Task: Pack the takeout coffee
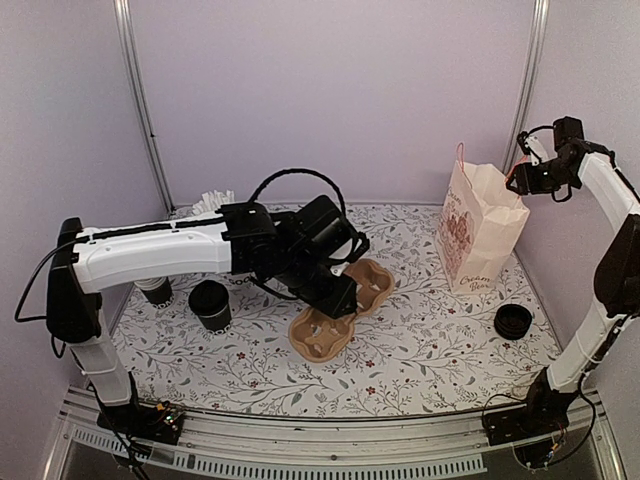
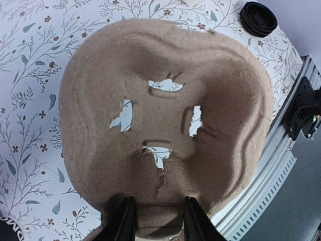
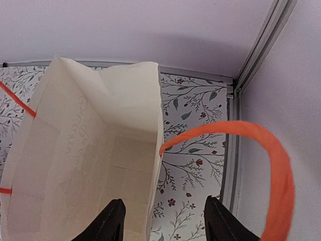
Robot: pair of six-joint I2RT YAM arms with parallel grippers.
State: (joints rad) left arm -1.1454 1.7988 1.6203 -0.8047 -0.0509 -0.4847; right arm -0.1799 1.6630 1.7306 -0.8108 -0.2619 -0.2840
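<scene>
The takeout coffee, a small black capped cup, stands on the table left of centre, below my left arm. My left gripper is part open around the narrow middle of a brown pulp cup carrier. In the left wrist view the carrier fills the frame, its narrow middle between the gripper's fingers. High at the right, my right gripper hangs open over the white paper bag. In the right wrist view the gripper straddles the bag's right wall without touching it.
The pulp carrier's other half extends behind the left gripper. Another black cup and a straw holder stand at the left. A low stack of black lids sits in front of the bag. The bag's orange handle loops beside my right gripper.
</scene>
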